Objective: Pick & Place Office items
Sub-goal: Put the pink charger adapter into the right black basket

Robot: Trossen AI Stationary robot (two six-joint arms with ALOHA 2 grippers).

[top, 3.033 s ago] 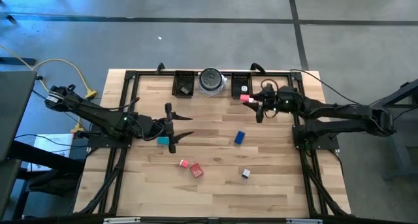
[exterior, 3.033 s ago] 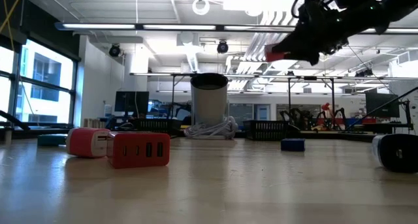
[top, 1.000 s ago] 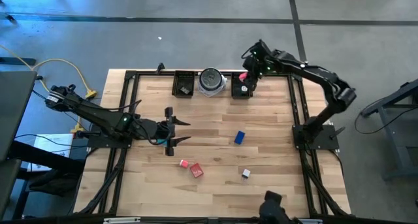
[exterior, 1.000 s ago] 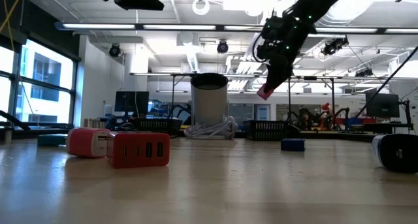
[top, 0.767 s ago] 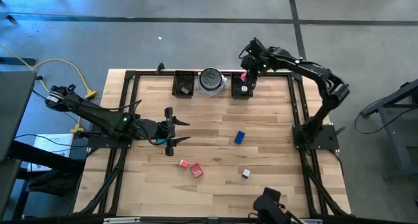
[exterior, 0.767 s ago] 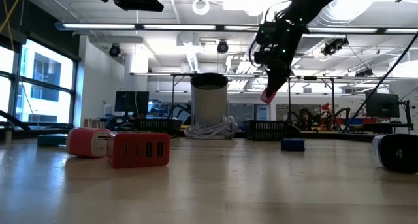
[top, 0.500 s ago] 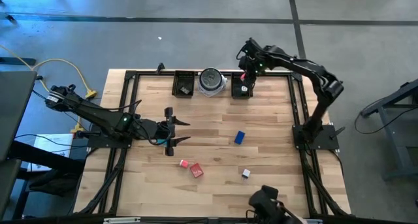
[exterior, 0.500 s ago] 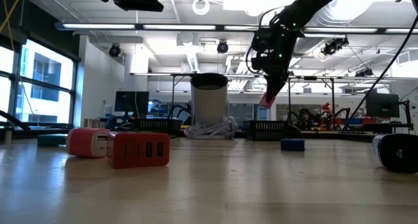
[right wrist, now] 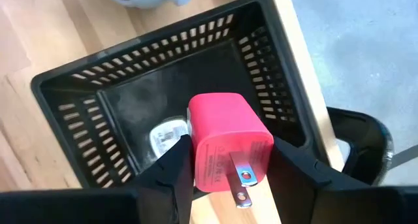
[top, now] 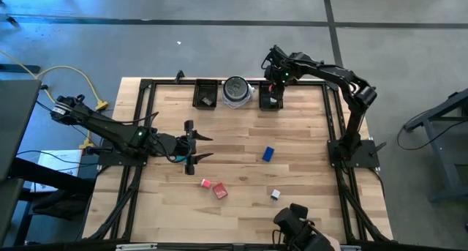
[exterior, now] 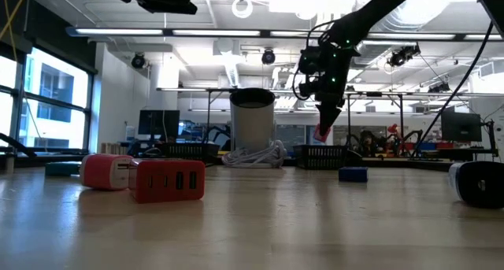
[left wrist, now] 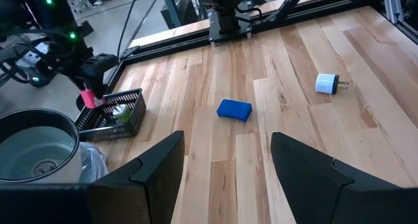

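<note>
My right gripper (right wrist: 228, 160) hangs over the right black tray (top: 270, 99) at the table's far edge, shut on a pink block (right wrist: 228, 145) with metal prongs. A white-green piece (right wrist: 166, 136) lies on that tray's floor. My left gripper (top: 199, 147) waits open at mid-left above the table, nothing between its fingers. On the wood lie a blue piece (top: 268, 154), two red pieces (top: 206, 183) (top: 220, 192) and a white-black piece (top: 275, 195). A teal piece (exterior: 61, 168) lies at the left. My right gripper pinches the pink block by two opposite sides (right wrist: 196, 152) between its two fingers (right wrist: 171, 168). The fingers come from above, pointing steeply down. The block's pronged face (right wrist: 241, 181) points back toward the wrist. The block (exterior: 321, 132) hangs clear above the tray.
A round silver-grey dish (top: 236, 91) stands between the right tray and a second black tray (top: 205, 94), which holds a small piece. A dark figure (top: 300, 229) shows at the table's near edge. Bare wood lies between the loose pieces.
My right gripper has sunk toward the right tray and shifted toward the table's far edge, tipping more steeply downward, with the pink block still between its fingers. The dark figure at the near edge has drifted left.
</note>
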